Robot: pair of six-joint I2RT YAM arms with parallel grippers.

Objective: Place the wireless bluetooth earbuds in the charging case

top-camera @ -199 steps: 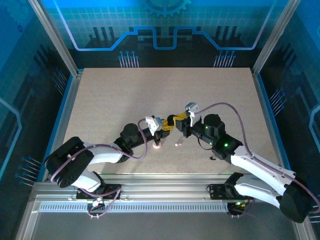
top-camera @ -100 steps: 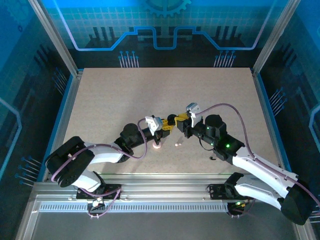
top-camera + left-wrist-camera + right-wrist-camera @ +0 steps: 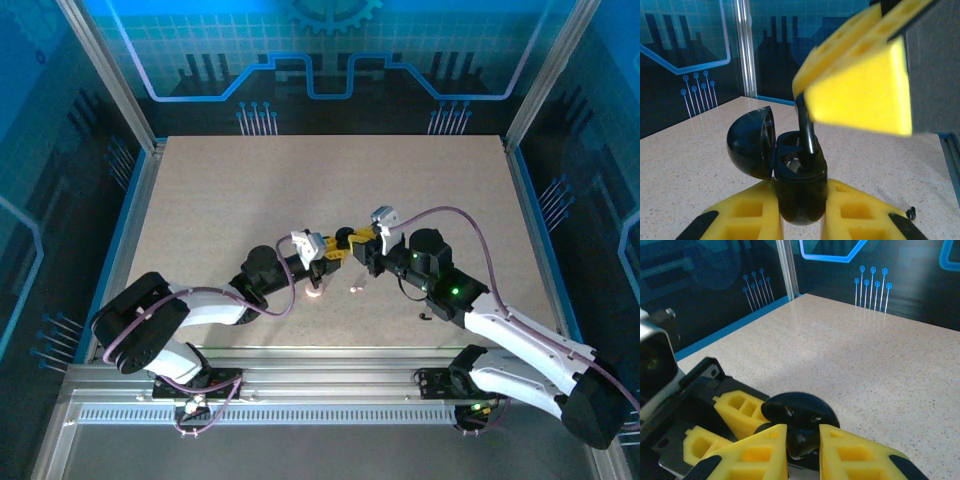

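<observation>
Bright, even light from above; only faint, soft shadows on the table (image 3: pixel 200 200); the nearest foreground in the left wrist view is badly blurred

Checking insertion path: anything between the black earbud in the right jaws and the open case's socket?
Nothing visible. The black earbud, in the right gripper, has its tip at the opening of the black charging case held by the left gripper; the lid is swung aside.

My left fingers (image 3: pixel 747 217) ran off the bottom edge and the base of the black case (image 3: pixel 800 172) showed between them. My right finger (image 3: pixel 860 95) loomed blurred, cut off above. Between my right fingertips (image 3: pixel 755 455) the black earbud (image 3: pixel 799 442) was mostly hidden.
</observation>
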